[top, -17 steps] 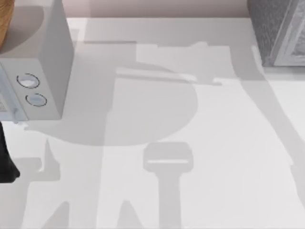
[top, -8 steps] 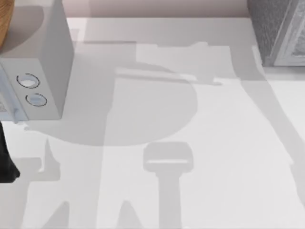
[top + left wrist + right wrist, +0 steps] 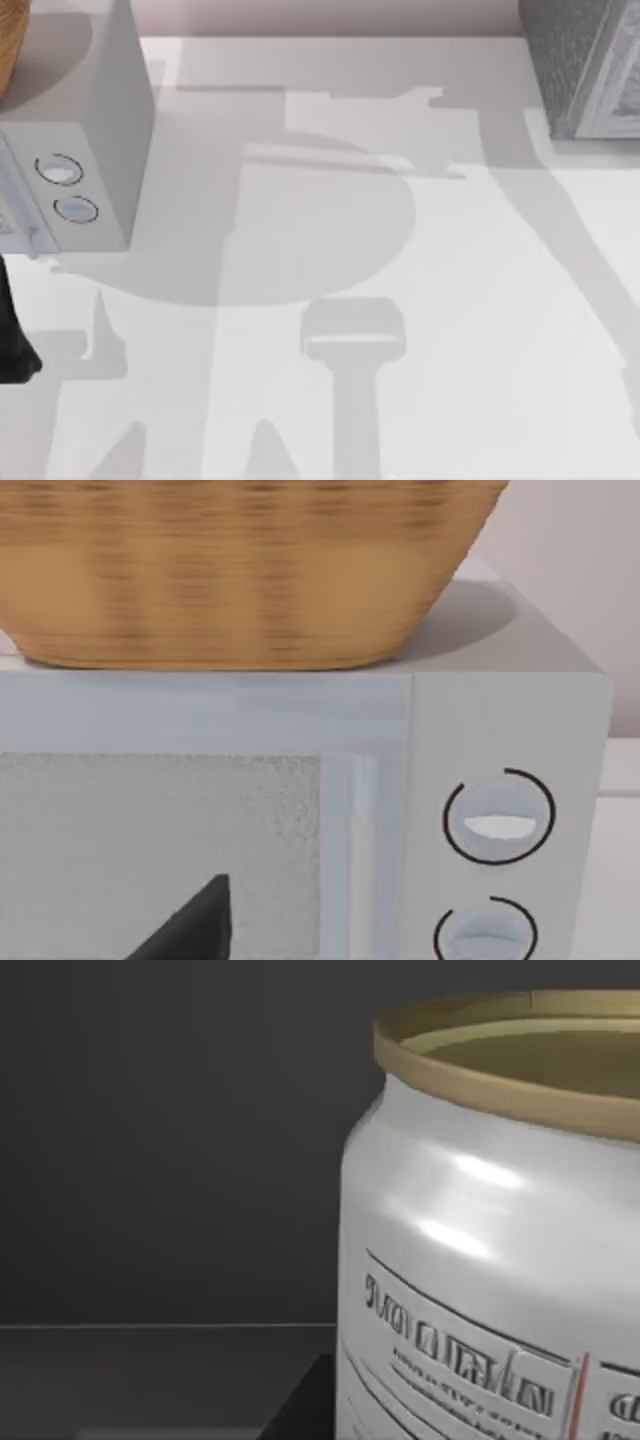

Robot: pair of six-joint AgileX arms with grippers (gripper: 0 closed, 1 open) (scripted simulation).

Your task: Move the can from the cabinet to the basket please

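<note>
The can [image 3: 500, 1240], white with red label marks and a dull gold rim, stands upright inside the dark cabinet and is very close in the right wrist view. A dark part of my right gripper [image 3: 305, 1405] sits low beside it. From above, the cabinet [image 3: 580, 60] is the dark speckled box at the table's far right corner. The tan woven basket [image 3: 240, 570] rests on top of the pale grey microwave [image 3: 500, 720]; from above, its curved edge [image 3: 8, 40] shows at the far left. A dark tip of my left gripper [image 3: 195, 930] faces the microwave door.
The microwave [image 3: 90, 130] with two round dials stands at the table's left side. A black part of my left arm [image 3: 12, 340] is at the left edge. Arm shadows lie across the white tabletop [image 3: 450, 300].
The arm shadow on the right side of the table has shifted slightly. Nothing else has visibly moved.
</note>
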